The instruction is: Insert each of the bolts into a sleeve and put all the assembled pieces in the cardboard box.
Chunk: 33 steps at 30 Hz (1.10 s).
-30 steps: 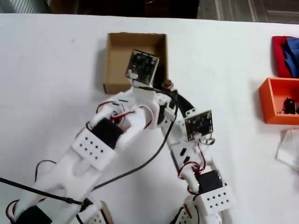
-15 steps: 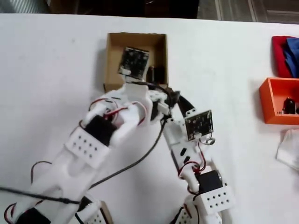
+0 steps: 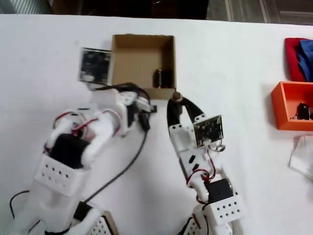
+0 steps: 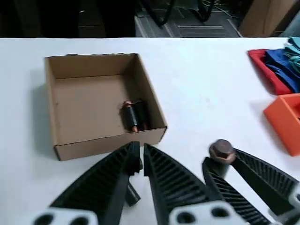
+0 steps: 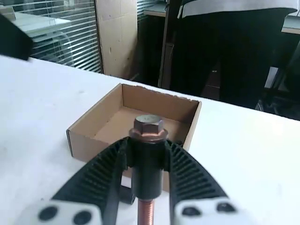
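The cardboard box point(image 3: 127, 58) stands open at the back of the table. Two assembled pieces point(image 3: 163, 77), copper bolts in black sleeves point(image 4: 133, 115), lie by its right wall. My left gripper point(image 3: 148, 111) sits just in front of the box, its fingers point(image 4: 161, 176) shut with nothing between them. Right of it, near the box's front right corner, my right gripper point(image 3: 177, 100) is shut on another black sleeve point(image 5: 147, 171). Its bolt head point(image 5: 148, 126) points up and the thread point(image 5: 145, 208) pokes out below. The left wrist view also has this bolt point(image 4: 221, 150).
An orange bin point(image 3: 288, 105) with a dark part inside stands at the right edge. A red and blue cloth point(image 3: 299, 56) lies behind it and white paper point(image 3: 303, 154) in front. A black cable point(image 3: 122, 166) trails from the left arm.
The left arm has pulled back and to the left from above the box, uncovering the pieces inside. The right arm has stayed put with its bolt and sleeve.
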Available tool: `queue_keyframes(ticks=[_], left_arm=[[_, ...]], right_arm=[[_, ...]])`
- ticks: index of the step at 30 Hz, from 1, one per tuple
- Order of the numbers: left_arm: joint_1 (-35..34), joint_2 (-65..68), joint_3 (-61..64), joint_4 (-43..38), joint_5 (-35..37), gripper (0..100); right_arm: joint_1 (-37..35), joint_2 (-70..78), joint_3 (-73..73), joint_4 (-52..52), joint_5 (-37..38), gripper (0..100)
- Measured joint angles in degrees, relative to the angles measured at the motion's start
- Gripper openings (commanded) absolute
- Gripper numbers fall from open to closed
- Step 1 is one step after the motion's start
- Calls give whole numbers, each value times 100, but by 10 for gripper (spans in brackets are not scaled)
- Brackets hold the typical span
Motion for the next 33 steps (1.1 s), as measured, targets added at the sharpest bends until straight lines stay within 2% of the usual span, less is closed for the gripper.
queue_keyframes(ticks=[6,8,13,15,18,21,25,30,33], left_arm=[[-1380,-35,378,580,-44,35],[-1802,-35,791,633,-527,32],[-3420,-35,1644,229,-2822,31],[-3982,-35,1846,141,-3182,32],[-4659,-35,2189,105,-3358,34],[-4923,-35,2532,105,-3684,34],[-4949,158,2699,105,-4088,34],[-4985,1363,2409,492,-4176,33],[-4976,2426,1908,870,-4176,31]], right_arm=[[0,141,-905,1099,0,22],[35,431,-1486,1512,0,22],[290,1943,-3367,2356,0,22],[299,2813,-4316,2831,0,22],[290,4343,-5934,3640,-237,22],[343,5987,-7771,4624,-589,22],[334,8202,-10462,6013,-862,22],[114,10892,-13864,7332,-1037,22],[9,12334,-15648,7613,-1037,22]])
